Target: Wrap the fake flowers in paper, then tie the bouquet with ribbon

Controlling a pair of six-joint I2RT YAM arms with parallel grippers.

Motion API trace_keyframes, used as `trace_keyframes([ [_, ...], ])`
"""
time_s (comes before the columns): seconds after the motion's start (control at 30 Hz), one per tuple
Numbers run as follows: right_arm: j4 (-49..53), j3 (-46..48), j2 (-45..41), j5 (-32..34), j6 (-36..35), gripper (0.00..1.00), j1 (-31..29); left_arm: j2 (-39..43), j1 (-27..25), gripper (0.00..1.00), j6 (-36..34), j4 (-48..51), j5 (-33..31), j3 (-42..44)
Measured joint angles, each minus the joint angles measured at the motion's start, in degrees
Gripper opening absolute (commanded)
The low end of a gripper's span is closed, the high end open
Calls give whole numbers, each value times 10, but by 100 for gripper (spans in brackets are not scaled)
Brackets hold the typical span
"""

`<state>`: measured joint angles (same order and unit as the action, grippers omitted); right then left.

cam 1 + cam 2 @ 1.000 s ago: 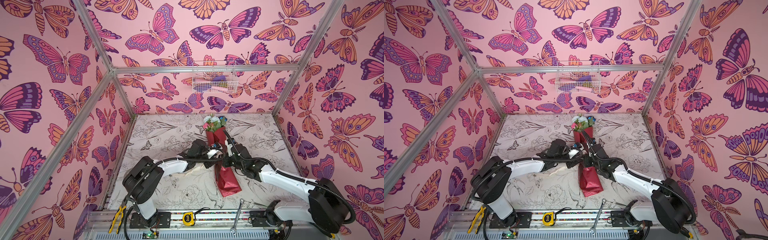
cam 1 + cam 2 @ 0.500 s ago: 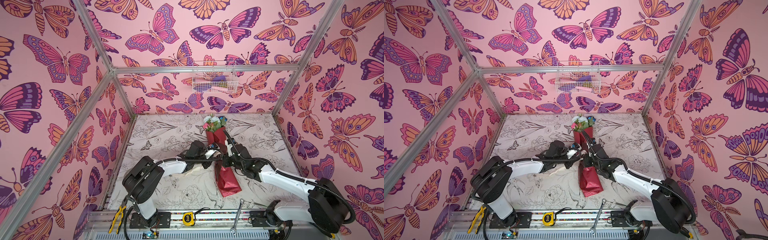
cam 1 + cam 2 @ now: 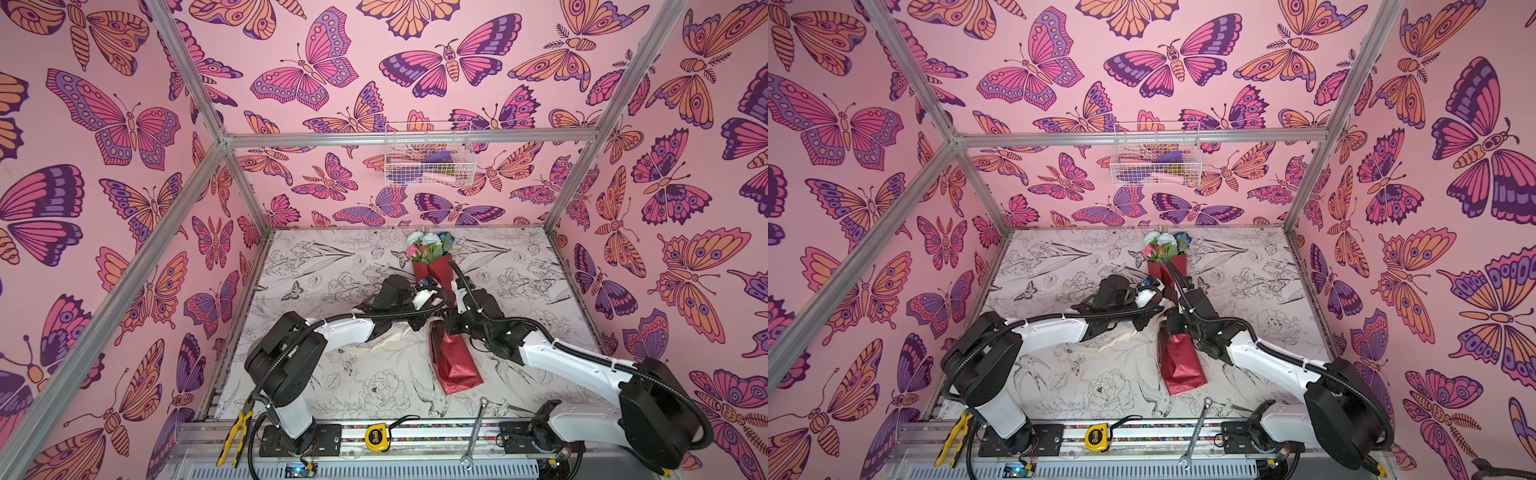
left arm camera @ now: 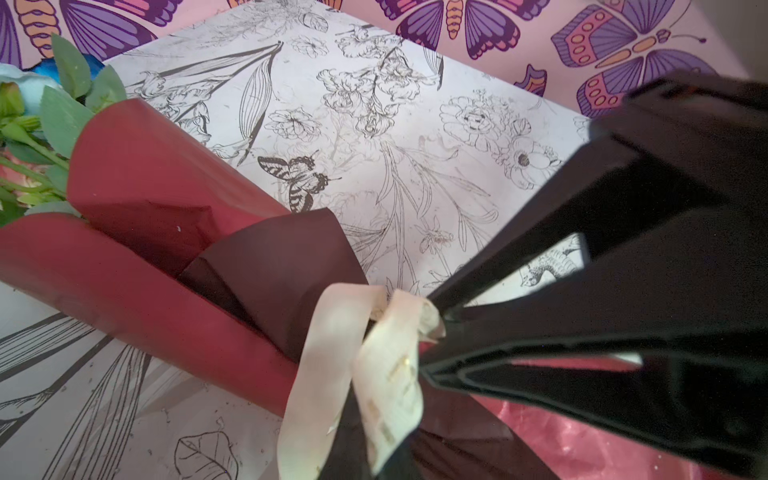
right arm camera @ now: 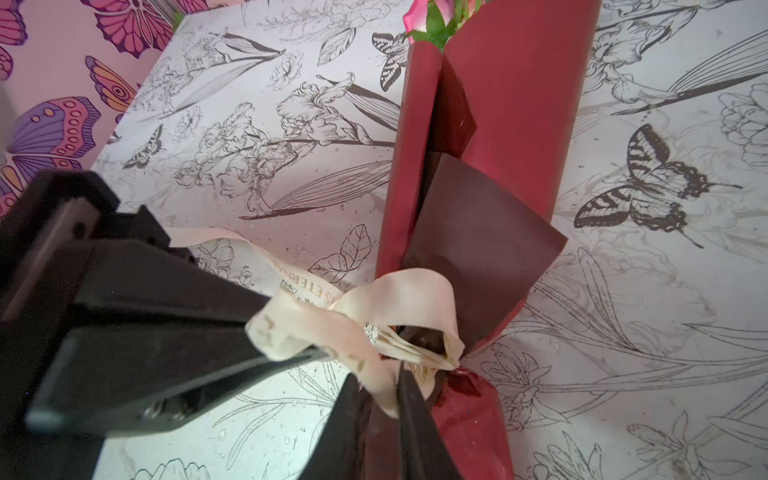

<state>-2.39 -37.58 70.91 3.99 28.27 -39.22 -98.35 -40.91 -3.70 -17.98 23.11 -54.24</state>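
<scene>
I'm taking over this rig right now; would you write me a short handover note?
Left gripper: shut on the ribbon.
Right gripper: ribbon runs between its jaws; grip unclear.
Bouquet lies on the table, flower heads toward the back wall.
Done: ribbon wrapped round its waist, loose knot formed.
Left: probably pull it snug, then release.

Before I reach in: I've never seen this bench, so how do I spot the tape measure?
Find the metal rail along the front edge. In a top view the tape measure sits near its middle, pliers to its left, a wrench to its right. It alone is a round yellow case with a black strap.
</scene>
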Motion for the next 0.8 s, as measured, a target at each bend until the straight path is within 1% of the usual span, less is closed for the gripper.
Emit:
trace_keyframes([
  [0.13,19,28,-101,14,10,34,-2,0,0,0,24,0,0,-4],
  [0.23,56,40,-189,40,15,35,-13,0,2,0,37,0,0,-5],
  [0.3,87,39,-239,67,13,35,-40,0,4,0,44,0,1,-6],
  [0.4,139,30,-275,119,-3,35,-126,0,11,0,56,0,7,-9],
  [0.47,172,12,-260,156,-17,35,-203,-2,19,0,65,0,17,-13],
  [0.5,182,4,-246,171,-23,35,-232,-4,23,0,70,0,23,-16],
  [0.6,207,-32,-160,212,-42,35,-315,-14,36,0,84,0,43,-24],
  [0.7,213,-76,-45,224,-65,35,-364,-29,46,0,98,2,66,-34],
  [0.8,206,-128,68,211,-97,38,-381,-46,54,0,108,5,87,-43],
])
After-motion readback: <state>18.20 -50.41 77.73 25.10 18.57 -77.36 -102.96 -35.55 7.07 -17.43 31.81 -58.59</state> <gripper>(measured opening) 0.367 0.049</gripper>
